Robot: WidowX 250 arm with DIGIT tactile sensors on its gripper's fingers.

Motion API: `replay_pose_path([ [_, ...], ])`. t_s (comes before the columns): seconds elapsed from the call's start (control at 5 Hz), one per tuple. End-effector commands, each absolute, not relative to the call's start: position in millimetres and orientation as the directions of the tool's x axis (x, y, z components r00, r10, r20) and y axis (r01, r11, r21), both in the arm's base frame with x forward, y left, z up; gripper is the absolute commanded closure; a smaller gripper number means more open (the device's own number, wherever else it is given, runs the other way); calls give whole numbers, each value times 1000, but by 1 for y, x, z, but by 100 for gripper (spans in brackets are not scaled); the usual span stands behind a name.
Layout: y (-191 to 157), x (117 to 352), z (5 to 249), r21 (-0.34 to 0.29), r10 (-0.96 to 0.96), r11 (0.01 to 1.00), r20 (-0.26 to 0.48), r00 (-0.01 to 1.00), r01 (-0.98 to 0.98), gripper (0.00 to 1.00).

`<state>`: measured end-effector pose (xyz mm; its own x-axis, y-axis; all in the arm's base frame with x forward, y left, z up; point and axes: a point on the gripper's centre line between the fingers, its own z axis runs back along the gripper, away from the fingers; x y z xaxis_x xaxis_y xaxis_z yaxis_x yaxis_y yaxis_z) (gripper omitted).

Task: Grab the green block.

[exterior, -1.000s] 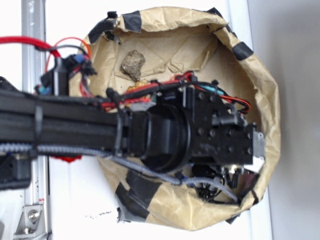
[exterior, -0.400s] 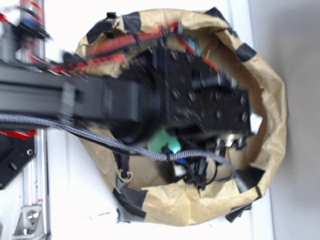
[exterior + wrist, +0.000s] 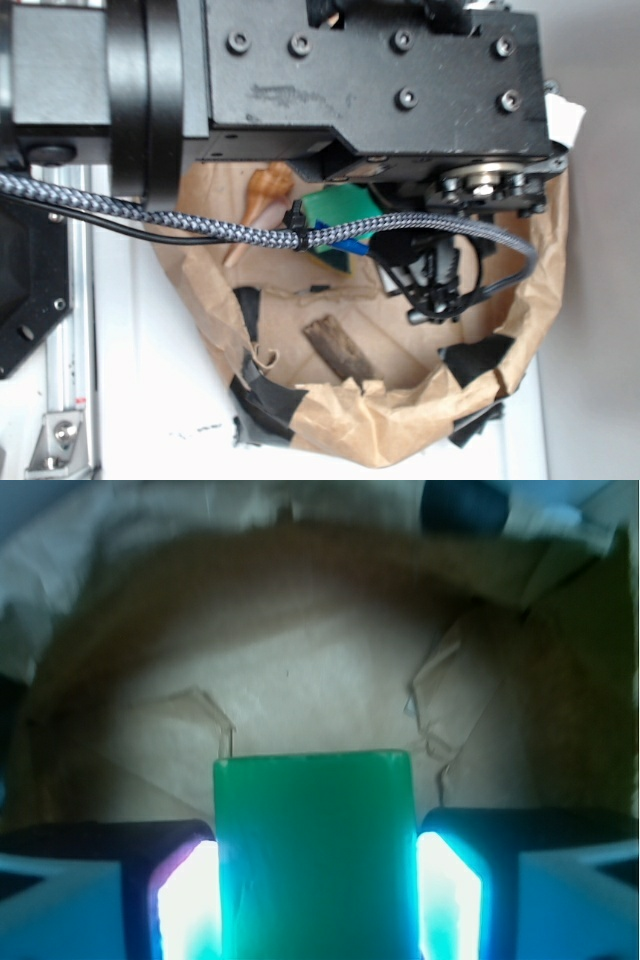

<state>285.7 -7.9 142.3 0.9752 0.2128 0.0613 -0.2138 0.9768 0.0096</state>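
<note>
Gripper [image 3: 318, 900] clamped on the green block [image 3: 314, 855], pads [image 3: 186, 900] flat against its side faces. Expect a rigid, light, smooth bar; you should keep pressure square.

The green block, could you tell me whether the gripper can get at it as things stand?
Yes, it looks so: in the wrist view the green block already sits between the gripper fingers, one on each side, nothing in between.

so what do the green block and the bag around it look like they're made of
Green block: likely smooth plastic or painted wood; flat, uniform bright face with crisp edges, clamped in the pincer. Bag: brown kraft paper, matte and creased, rim patched with black tape.
</note>
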Motion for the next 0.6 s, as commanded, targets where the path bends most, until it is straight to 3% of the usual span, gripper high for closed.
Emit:
replay_pose_path([
  [0.0,-27,309,154,-2,149,989,176,973,-151,100],
  [0.2,-24,308,156,-26,163,987,179,970,-161,100],
  [0.4,-23,298,158,22,128,991,151,980,-132,54],
])
